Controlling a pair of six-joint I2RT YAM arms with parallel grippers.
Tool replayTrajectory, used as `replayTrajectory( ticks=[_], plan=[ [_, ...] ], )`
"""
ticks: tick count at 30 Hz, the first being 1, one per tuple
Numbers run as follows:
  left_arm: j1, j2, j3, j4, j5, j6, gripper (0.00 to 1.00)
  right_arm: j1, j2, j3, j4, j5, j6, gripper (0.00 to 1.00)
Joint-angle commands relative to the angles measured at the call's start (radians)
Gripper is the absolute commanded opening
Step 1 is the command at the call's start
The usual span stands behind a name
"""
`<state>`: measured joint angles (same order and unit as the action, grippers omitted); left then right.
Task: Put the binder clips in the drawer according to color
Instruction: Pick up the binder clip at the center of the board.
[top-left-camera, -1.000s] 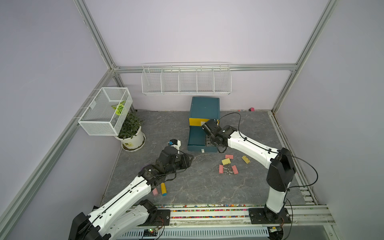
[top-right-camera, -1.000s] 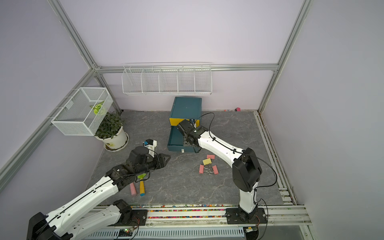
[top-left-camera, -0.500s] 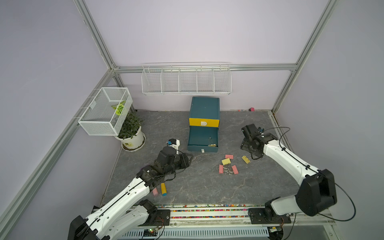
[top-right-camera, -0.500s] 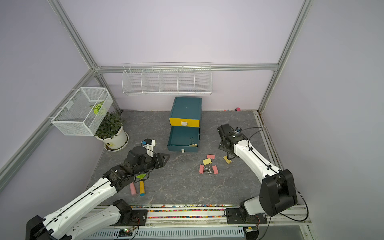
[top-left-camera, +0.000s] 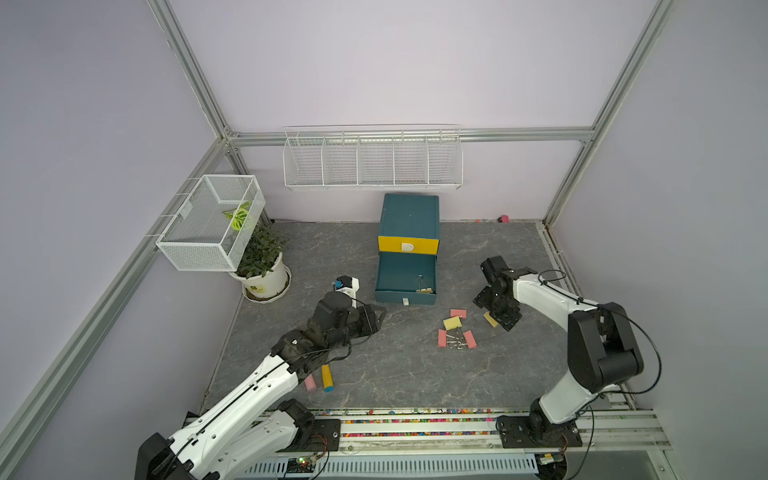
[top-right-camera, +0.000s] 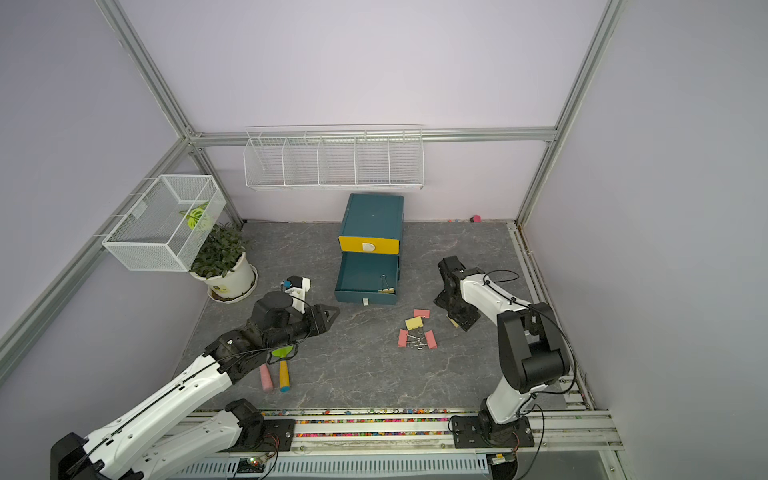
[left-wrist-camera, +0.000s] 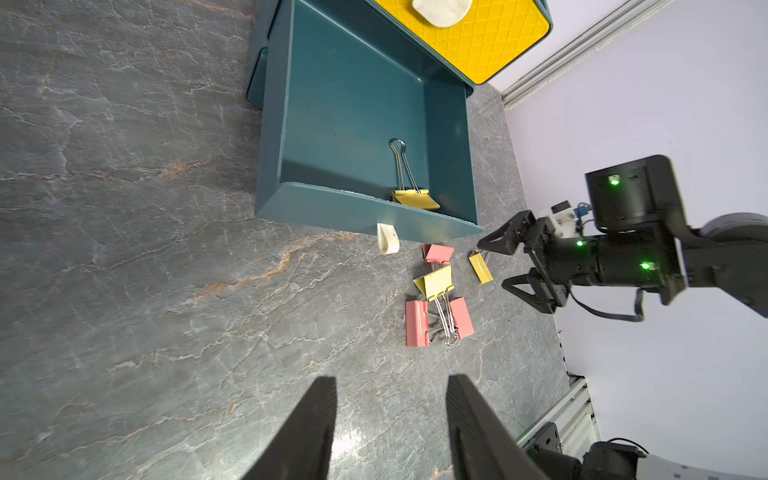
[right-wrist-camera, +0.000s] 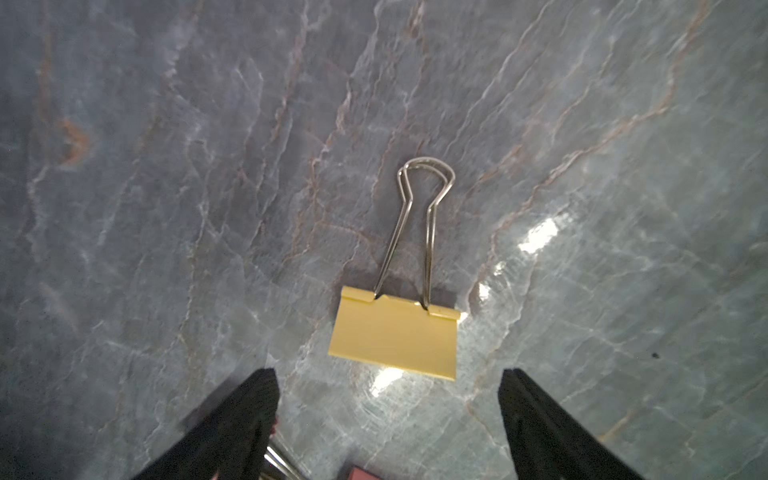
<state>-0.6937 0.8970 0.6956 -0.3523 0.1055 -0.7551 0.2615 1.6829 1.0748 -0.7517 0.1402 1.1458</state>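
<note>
The right end effector (left-wrist-camera: 496, 266) hangs open, jaws spread wide, over a lone yellow binder clip (right-wrist-camera: 395, 332) lying flat on the grey desk (top-left-camera: 395, 374). Just beside it, three pink binder clips (left-wrist-camera: 417, 323) and a second yellow clip (left-wrist-camera: 434, 281) lie with their wire handles tangled. The drawer cabinet (top-left-camera: 409, 216) has its middle drawer (left-wrist-camera: 365, 212) pulled out, with a third yellow clip (left-wrist-camera: 415, 199) inside against the front wall. The left end effector (left-wrist-camera: 390, 380) is open and empty above bare desk. Two toy trowels (top-right-camera: 284, 374) lie under its arm.

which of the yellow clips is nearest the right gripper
The lone yellow clip, lying flat right before the open right gripper; the others lie among the pink clips and in the open drawer.
</note>
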Motion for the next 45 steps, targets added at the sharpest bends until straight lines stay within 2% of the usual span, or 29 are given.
replayTrajectory(
  ticks=[1,16,27,32,39,45],
  plan=[
    [0.005,-0.012,0.031,-0.017,-0.003,-0.004,0.49,-0.007,0.002,-0.009,0.017,-0.009,0.062,0.89],
    [0.005,-0.019,0.033,-0.02,-0.004,-0.006,0.48,-0.024,0.064,-0.006,0.043,-0.02,0.088,0.81],
    [0.005,-0.009,0.038,-0.011,-0.004,-0.007,0.48,-0.024,0.057,-0.036,0.055,-0.021,0.106,0.58],
    [0.005,-0.011,0.035,-0.012,-0.004,-0.009,0.48,-0.018,0.016,-0.038,0.047,-0.005,0.106,0.52],
    [0.005,-0.005,0.016,0.005,0.0,-0.017,0.48,0.062,-0.103,-0.003,0.013,0.118,0.054,0.5],
    [0.005,0.009,-0.001,0.031,0.007,-0.025,0.48,0.215,-0.155,0.09,0.073,0.185,-0.117,0.48]
  ],
)
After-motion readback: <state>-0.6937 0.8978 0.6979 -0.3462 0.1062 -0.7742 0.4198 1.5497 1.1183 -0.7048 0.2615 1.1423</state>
